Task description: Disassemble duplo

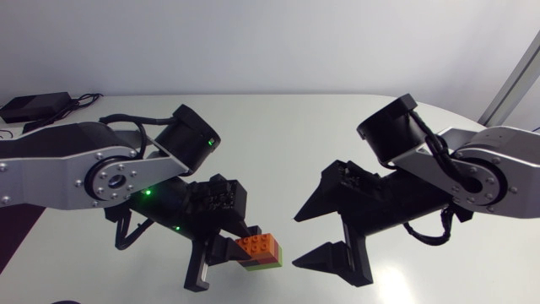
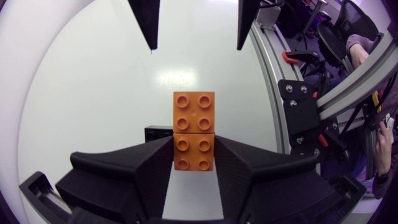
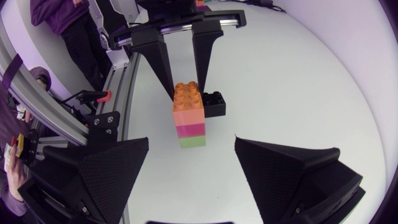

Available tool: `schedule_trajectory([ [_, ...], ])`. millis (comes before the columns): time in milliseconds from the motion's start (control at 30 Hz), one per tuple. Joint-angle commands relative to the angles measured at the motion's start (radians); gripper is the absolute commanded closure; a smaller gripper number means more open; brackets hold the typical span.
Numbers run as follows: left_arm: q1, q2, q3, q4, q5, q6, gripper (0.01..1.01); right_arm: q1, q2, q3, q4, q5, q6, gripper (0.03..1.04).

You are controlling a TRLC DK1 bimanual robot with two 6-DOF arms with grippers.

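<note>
A Duplo stack [image 1: 260,251] [image 3: 188,118] of orange bricks over a pink and a green one is held upright above the table's front. My left gripper [image 1: 240,247] [image 2: 193,165] [image 3: 185,87] is shut on its top orange brick [image 2: 193,152]. Part of that orange top juts out ahead of the fingers. A black brick [image 3: 213,102] [image 2: 158,132] sits against the stack's side; whether it is joined to it I cannot tell. My right gripper [image 1: 297,241] [image 3: 199,180] [image 2: 196,43] faces the stack from the right, open wide and apart from it.
The white table [image 1: 278,143] stretches behind both arms. A black box with cables [image 1: 34,105] lies at the far left corner. An aluminium rail [image 3: 121,93] runs along the table's side by the right arm.
</note>
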Motion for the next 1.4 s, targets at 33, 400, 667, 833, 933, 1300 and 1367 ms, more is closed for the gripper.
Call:
schedule_trajectory([
  [33,0.001,-0.013,0.021,0.005,0.054,0.04,0.762,0.027,0.038,0.031,-0.02,-0.014,-0.004,0.07],
  [400,-0.008,-0.017,0.086,-0.049,0.145,0.04,0.762,0.077,0.083,0.032,-0.003,-0.01,0.028,0.19],
  [667,-0.024,-0.021,0.09,-0.055,0.149,0.037,0.762,0.105,0.064,0.015,0.032,0.012,0.053,0.38],
  [833,-0.031,-0.021,0.087,-0.053,0.149,0.035,0.762,0.126,0.055,0.006,0.047,0.019,0.07,0.73],
  [933,-0.031,-0.021,0.082,-0.052,0.149,0.035,0.762,0.14,0.052,0.008,0.041,0.018,0.088,0.77],
  [1300,-0.073,-0.024,0.021,-0.02,0.139,0.028,0.761,0.091,0.05,0.058,0.005,-0.056,0.151,0.79],
  [1367,-0.077,-0.032,0.015,-0.015,0.137,0.023,0.762,0.082,0.052,0.064,0.003,-0.069,0.16,0.79],
])
